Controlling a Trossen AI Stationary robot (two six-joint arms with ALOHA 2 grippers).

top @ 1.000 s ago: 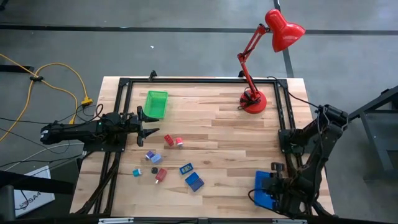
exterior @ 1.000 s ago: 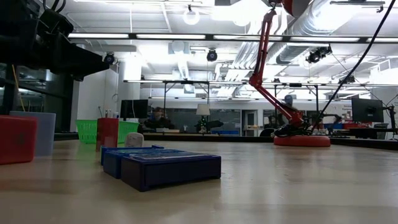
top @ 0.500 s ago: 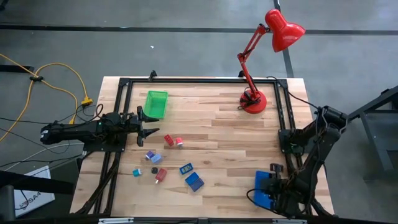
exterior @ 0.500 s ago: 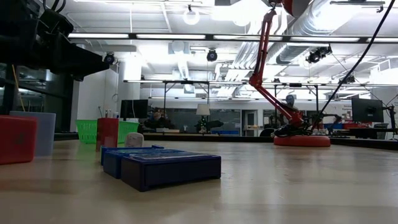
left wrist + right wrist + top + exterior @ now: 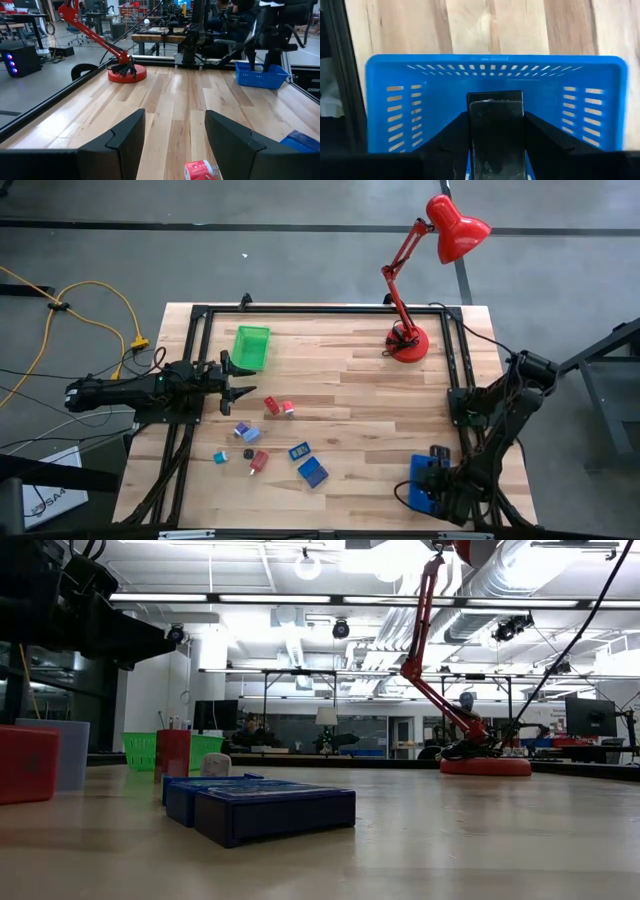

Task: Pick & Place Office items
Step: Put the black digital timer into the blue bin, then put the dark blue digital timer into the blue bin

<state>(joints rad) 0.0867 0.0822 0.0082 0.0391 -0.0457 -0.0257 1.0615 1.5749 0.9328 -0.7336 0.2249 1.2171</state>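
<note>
Several small office items lie on the wooden table left of centre: red blocks (image 5: 271, 405), lilac pieces (image 5: 245, 432), a teal piece (image 5: 219, 456), a small black piece (image 5: 248, 453) and two blue blocks (image 5: 313, 472). My left gripper (image 5: 245, 387) is open and empty at the table's left edge, its fingers pointing at the red blocks; one red block shows in the left wrist view (image 5: 202, 170). My right gripper (image 5: 422, 485) is over the blue perforated tray (image 5: 415, 498) at the near right, shut on a black block (image 5: 497, 132). My right gripper pinches the black block by its two long sides (image 5: 472, 135) between its two fingers, which point down and lie along it. The block is inside the blue tray's outline (image 5: 395, 100). I cannot tell whether it rests on the tray's floor.
A green rectangular tray (image 5: 251, 346) stands at the far left. A red desk lamp stands with its base (image 5: 408, 342) at the far right. A black frame (image 5: 320, 310) runs round the table's edges. Bare wood lies in the table's middle (image 5: 370, 420).
My right arm has edged slightly toward the table's left over the blue tray, its fingers still shut on the black block.
</note>
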